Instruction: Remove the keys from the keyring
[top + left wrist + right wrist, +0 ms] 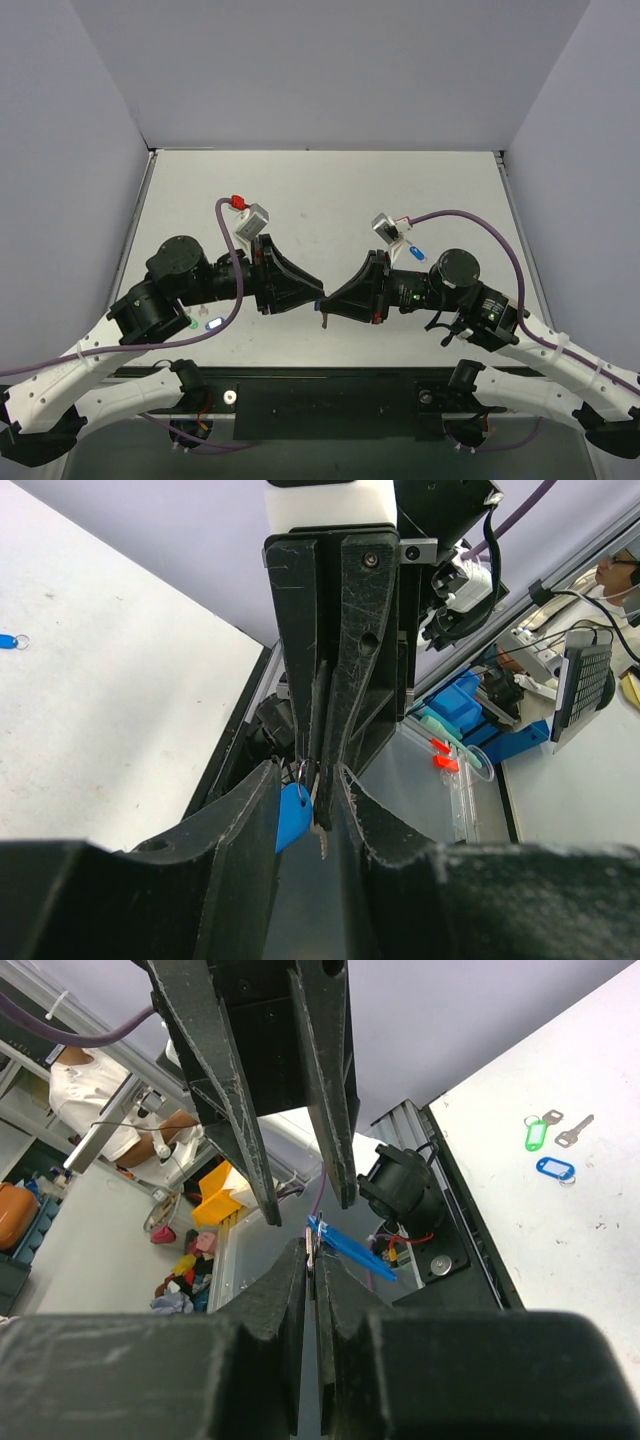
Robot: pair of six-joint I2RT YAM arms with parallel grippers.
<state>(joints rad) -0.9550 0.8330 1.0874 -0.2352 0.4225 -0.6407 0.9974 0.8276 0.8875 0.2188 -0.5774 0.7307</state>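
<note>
Table (300,200) | right tool (311,1252) pinches keyring (303,771) (clearest from left wrist) | blue key (293,818) beside

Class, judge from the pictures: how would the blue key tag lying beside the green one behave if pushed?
The blue key tag lies flat, so it would probably slide rather than roll. It looks small and plastic, so likely light and easily flicked away. Lying so low on the table, it may be awkward to pinch.

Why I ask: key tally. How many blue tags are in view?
3: one on the keyring in the right hand; one beside the green tag on the table; one near the right arm. Arms may hide more.
</note>
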